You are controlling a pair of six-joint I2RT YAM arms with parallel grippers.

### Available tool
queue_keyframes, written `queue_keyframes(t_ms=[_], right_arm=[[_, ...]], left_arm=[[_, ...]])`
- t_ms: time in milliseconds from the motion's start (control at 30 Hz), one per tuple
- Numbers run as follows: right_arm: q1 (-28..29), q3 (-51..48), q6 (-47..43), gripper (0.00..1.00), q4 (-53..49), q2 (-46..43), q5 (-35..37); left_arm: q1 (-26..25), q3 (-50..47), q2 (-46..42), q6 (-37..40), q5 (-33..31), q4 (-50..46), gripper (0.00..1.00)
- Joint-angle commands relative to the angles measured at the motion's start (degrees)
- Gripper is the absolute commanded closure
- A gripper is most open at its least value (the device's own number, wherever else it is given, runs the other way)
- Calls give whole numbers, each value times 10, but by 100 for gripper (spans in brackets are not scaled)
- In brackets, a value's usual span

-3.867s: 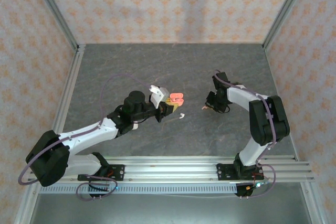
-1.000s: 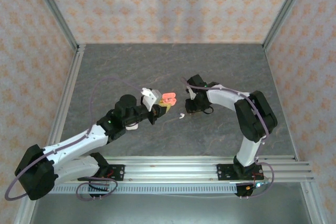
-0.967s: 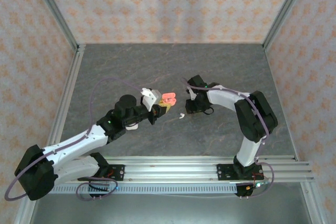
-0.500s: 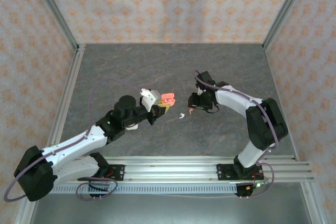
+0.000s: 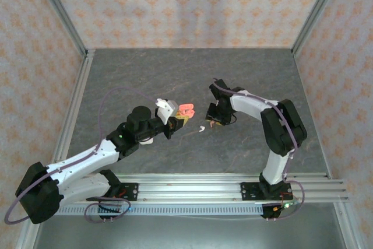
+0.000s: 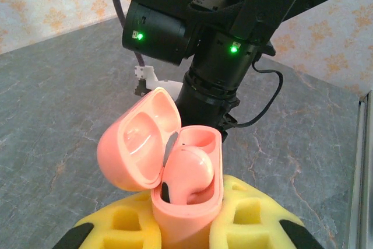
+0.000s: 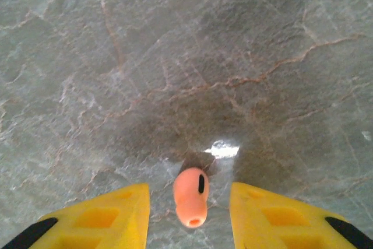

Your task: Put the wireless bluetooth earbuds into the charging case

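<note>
My left gripper (image 6: 186, 228) is shut on a pink charging case (image 6: 185, 205), held upright above the table with its lid (image 6: 137, 147) swung open to the left. One pink earbud (image 6: 187, 170) sits in the case's near slot; the far slot is empty. In the top view the case (image 5: 186, 109) is at the table's centre, and my right gripper (image 5: 212, 118) is just right of it. A second pink earbud (image 7: 191, 195) lies on the table between my right gripper's (image 7: 189, 223) yellow fingers (image 7: 99, 220), with a gap on each side. A white earbud (image 5: 201, 127) lies between the grippers.
The grey stone-patterned table (image 5: 175, 74) is walled at the back and both sides by patterned panels. My right arm's black wrist (image 6: 221, 56) stands close behind the held case. A metal rail (image 5: 192, 188) runs along the near edge.
My right wrist has shifted slightly left over the last half second, staying low over the table. The left arm and the case it holds have not moved.
</note>
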Motion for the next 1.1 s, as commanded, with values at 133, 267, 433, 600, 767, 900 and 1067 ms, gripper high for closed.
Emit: queue_keyframes(t_ms=[133,267,433,600,767,900,1067], right_arm=[[2,26,-3,64,-32,34,28],[2,30,-5,69,-33,38,21],[4,30,-5,73,-34,32,12],[10,24,-2,72,-32,32,8],[12,23,-2,74,-31,39,7],[13,26,-4,82,-33,36,7],[13,31,-2,89,-37,19,6]], left_arm=[[-5,-6,-8,11,-1,10,100],[-6,-7,-8,14,-4,10,100],[-6,-6,-8,19,-8,8,100],[-5,-4,-2,20,-9,10,100],[-5,-1,5,19,-6,12,100],[-6,0,5,18,-7,10,100],[-5,-3,5,19,-10,13,100]])
